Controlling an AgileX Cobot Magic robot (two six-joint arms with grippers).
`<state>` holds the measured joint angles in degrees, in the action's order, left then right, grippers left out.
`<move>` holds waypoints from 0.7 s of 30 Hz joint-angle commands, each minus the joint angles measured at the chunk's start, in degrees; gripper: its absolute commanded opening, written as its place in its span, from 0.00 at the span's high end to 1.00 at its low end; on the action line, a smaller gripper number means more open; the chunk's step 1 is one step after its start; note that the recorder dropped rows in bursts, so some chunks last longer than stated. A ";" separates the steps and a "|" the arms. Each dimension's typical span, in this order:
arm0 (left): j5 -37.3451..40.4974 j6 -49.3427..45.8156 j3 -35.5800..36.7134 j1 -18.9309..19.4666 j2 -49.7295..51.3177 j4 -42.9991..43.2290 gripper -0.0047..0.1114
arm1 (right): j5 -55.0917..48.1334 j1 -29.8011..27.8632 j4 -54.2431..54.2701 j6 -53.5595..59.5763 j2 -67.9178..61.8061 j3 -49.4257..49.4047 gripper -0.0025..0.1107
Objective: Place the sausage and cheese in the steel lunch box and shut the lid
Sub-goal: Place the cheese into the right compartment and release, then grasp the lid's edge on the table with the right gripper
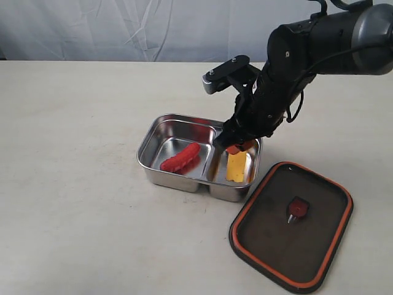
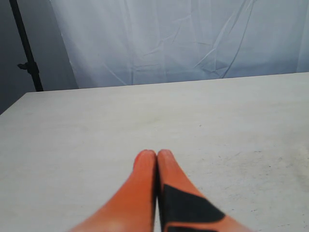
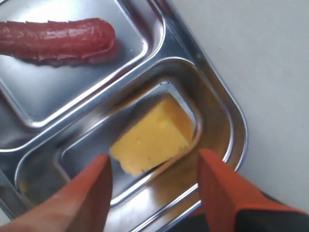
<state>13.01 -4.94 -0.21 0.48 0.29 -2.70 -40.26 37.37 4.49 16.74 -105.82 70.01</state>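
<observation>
The steel lunch box (image 1: 150,144) (image 3: 239,125) stands mid-table. A red sausage (image 1: 180,158) (image 3: 58,38) lies in its larger compartment. The yellow cheese (image 1: 236,166) (image 3: 152,135) lies in the smaller compartment. My right gripper (image 1: 236,146) (image 3: 154,166) hovers just above the cheese, open, nothing between its orange fingers. The dark lid (image 1: 270,227) with orange rim and a small dark red tab (image 1: 297,208) lies flat on the table to the right of the box. My left gripper (image 2: 157,155) is shut and empty over bare table, out of the exterior view.
A white cloth backdrop (image 1: 153,27) hangs behind the beige table (image 1: 67,184). A dark stand pole (image 2: 26,53) shows at the table's far corner in the left wrist view.
</observation>
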 commanded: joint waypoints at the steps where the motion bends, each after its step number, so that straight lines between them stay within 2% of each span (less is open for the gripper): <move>1: -0.58 -0.08 0.21 -0.06 -0.29 0.08 0.96 | -1.37 -0.26 -0.18 0.17 0.47 -0.06 0.51; 3: -0.58 -0.08 0.21 -0.06 -0.29 0.08 0.96 | -3.24 -0.26 -0.77 -1.27 1.40 -0.06 0.51; 9: -0.58 -0.08 0.21 -0.06 -0.29 0.08 0.96 | -13.40 -1.21 -13.71 -28.31 5.82 -0.06 0.51; 11: -0.58 -0.08 0.21 -0.06 -0.29 0.08 0.96 | -17.70 -2.70 -16.55 -33.98 7.00 -0.06 0.51; 16: -0.58 -0.08 0.21 -0.06 -0.29 0.08 0.96 | -18.51 -7.86 -15.80 -37.59 9.61 -4.78 0.51; 21: -0.58 -0.08 0.21 -0.06 -0.29 0.08 0.96 | -12.49 -10.68 -11.33 -39.43 11.23 -14.73 0.51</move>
<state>13.01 -4.94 -0.21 0.48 0.29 -2.70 -55.78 27.74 -9.45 -21.77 -95.64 60.01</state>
